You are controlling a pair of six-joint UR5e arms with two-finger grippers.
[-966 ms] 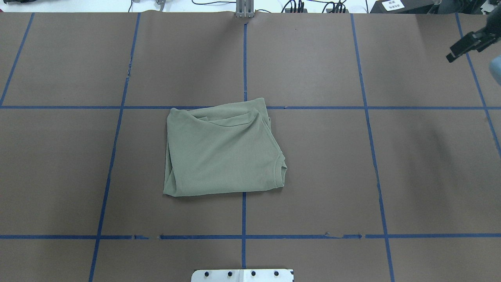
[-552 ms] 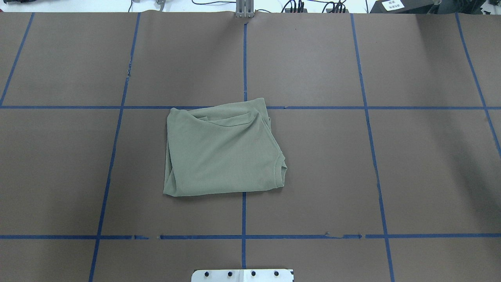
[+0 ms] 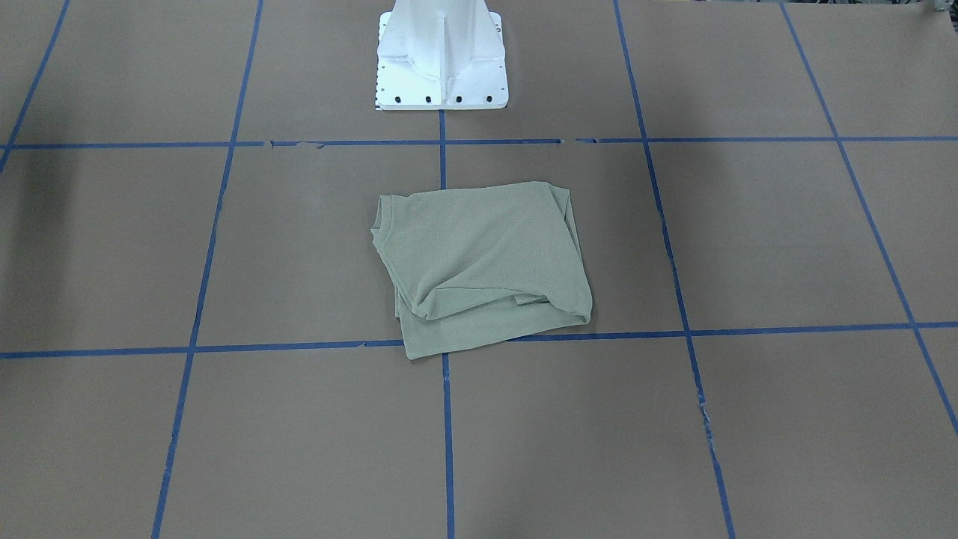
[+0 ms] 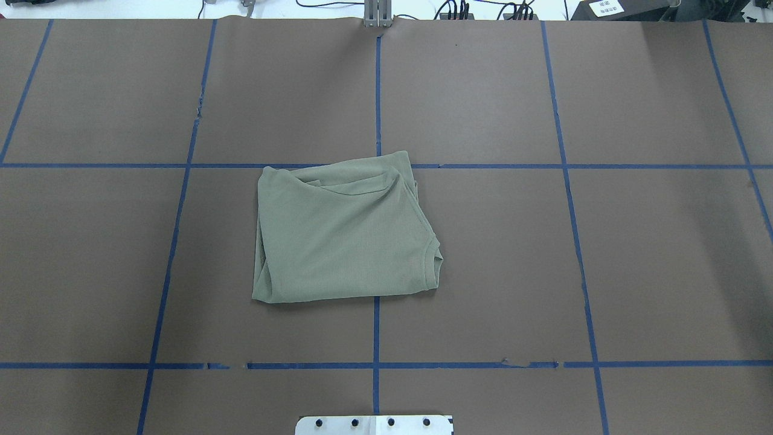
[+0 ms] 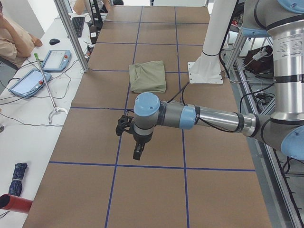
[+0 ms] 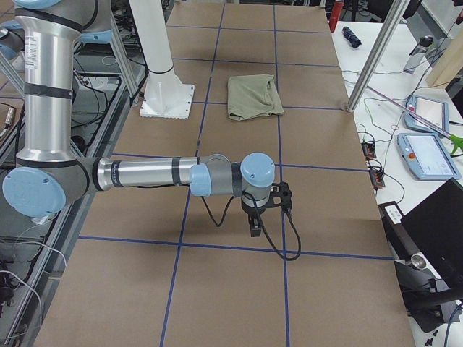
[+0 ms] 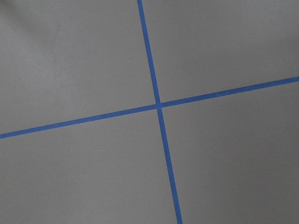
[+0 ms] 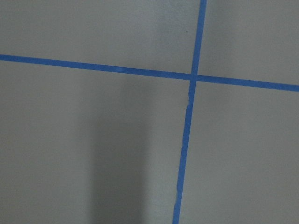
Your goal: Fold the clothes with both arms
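Observation:
The sage-green shirt (image 4: 344,232) lies folded into a rough rectangle at the middle of the brown table, a hemmed edge at the right side. It also shows in the front view (image 3: 479,266), the left side view (image 5: 147,76) and the right side view (image 6: 253,96). Neither arm touches it. My left gripper (image 5: 137,153) hangs over the table far off at the robot's left end. My right gripper (image 6: 255,225) hangs far off at the right end. Both show only in side views, so I cannot tell whether they are open or shut.
The white pedestal base (image 3: 441,56) stands behind the shirt. Blue tape lines (image 4: 376,90) grid the brown table cover. Side desks hold tablets (image 5: 57,60), cables and a keyboard. A person (image 5: 14,38) sits at the left desk. Metal posts (image 6: 376,54) stand at the table edges.
One second ago the right gripper showed at the overhead view's upper right edge; it has since left that view. The shirt has not moved.

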